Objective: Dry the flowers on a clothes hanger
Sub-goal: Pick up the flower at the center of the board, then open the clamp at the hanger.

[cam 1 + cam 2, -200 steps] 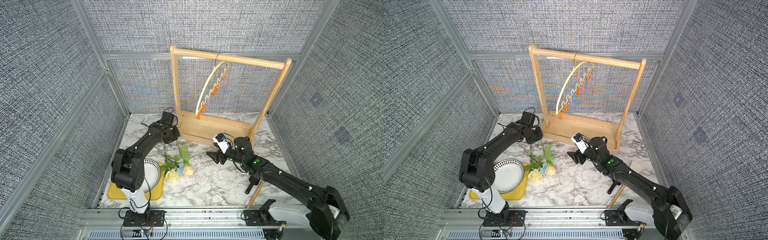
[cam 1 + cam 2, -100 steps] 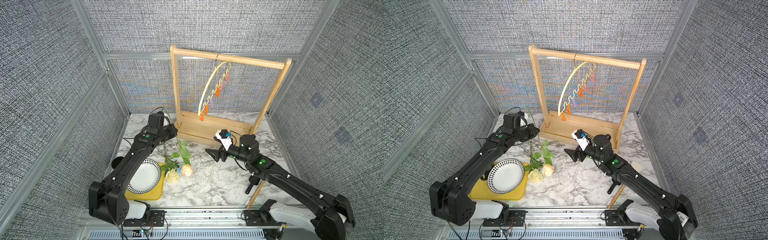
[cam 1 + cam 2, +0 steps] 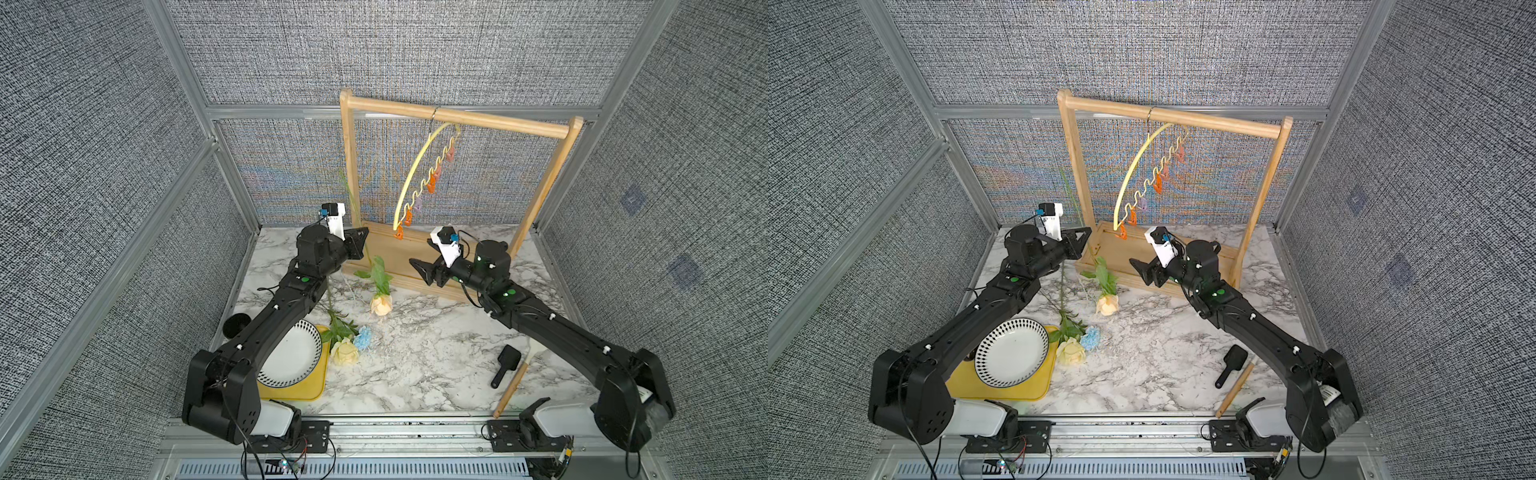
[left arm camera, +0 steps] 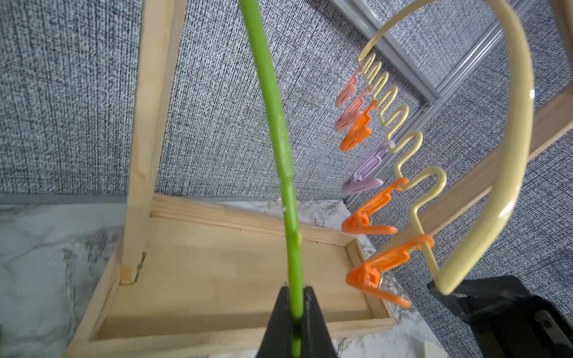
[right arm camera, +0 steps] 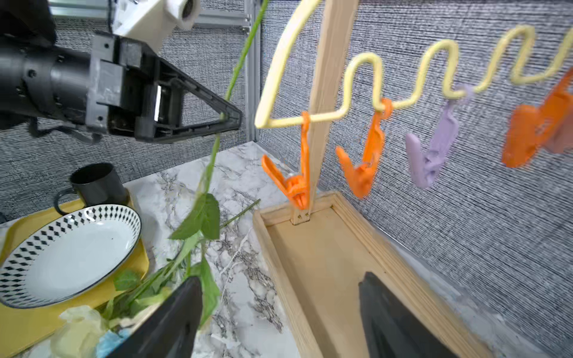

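**Left claw holds the peach rose by its stem**

The left gripper (image 4: 296,297) is clamped on the green stem of the peach-orange rose (image 3: 381,304). The rose's head hangs near the marble table's (image 3: 415,353) middle, perhaps just clear of it. The right gripper (image 5: 279,294) stands wide and empty at 2 o'clock of that bloom. The clothes hanger (image 4: 516,148) hangs on the wooden rack (image 3: 498,124) at 12 o'clock. The pale yellow rose (image 3: 345,352) and blue bloom (image 3: 363,336) lie at 8 o'clock.
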`<state>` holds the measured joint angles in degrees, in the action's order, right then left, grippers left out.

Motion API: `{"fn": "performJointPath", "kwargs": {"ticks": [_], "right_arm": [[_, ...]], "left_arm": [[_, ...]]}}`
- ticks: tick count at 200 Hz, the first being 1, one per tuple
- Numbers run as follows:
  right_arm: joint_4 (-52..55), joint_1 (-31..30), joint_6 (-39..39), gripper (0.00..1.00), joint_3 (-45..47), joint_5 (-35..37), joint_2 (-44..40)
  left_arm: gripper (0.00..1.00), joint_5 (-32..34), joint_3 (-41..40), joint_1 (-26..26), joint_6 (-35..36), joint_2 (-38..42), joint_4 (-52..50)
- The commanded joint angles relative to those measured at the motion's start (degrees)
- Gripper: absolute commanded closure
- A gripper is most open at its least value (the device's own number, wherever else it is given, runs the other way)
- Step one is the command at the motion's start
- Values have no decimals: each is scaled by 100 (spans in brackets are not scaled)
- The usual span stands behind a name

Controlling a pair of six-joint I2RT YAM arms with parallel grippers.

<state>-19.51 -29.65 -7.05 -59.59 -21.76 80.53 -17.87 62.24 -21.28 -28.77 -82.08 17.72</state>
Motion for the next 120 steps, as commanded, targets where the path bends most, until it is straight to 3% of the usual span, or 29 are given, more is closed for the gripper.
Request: {"fn": "performJointPath", "kwargs": {"ticks": [1,61,120], "right_arm": [[-501,-8,-32,23,-296,-531,276],[-647,-50,-337,33,-919,-310,1004],[-383,-57,-531,51,-1459,-378,1422]], "left_arm": [[98,73,58,-7,114,-156,968],[98,123,43,-34,65,-520,1824],[98,-67,235,-35,-127,-808,2073]]}}
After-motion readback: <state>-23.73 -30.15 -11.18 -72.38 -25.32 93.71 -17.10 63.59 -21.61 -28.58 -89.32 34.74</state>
